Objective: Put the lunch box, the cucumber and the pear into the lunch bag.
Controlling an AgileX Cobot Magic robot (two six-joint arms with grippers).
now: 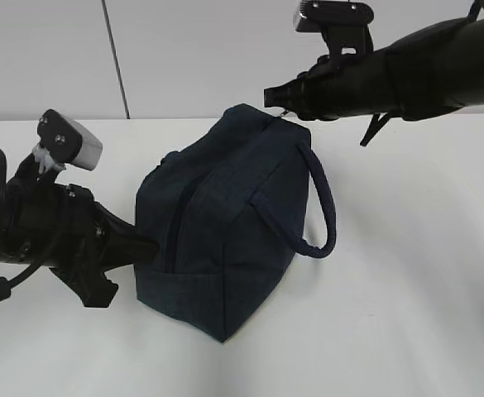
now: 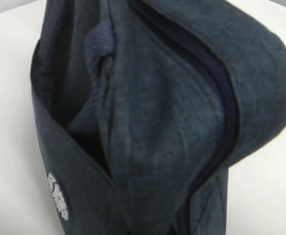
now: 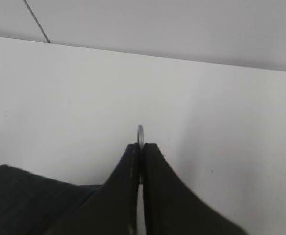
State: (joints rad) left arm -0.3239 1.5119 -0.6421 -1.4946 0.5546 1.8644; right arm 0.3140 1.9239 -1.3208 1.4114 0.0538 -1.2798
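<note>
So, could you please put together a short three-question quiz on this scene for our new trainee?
1. True or false: the right gripper has its jaws closed on the metal ring pull.
2. Which part of the lunch bag is the left gripper pressed against?
A. its looped strap handle
B. its lower end panel
C. its top
3. Fill in: the looped strap handle hangs on the bag's ____ side in the exterior view.

Key: 1 true; 2 B; 3 right.
</note>
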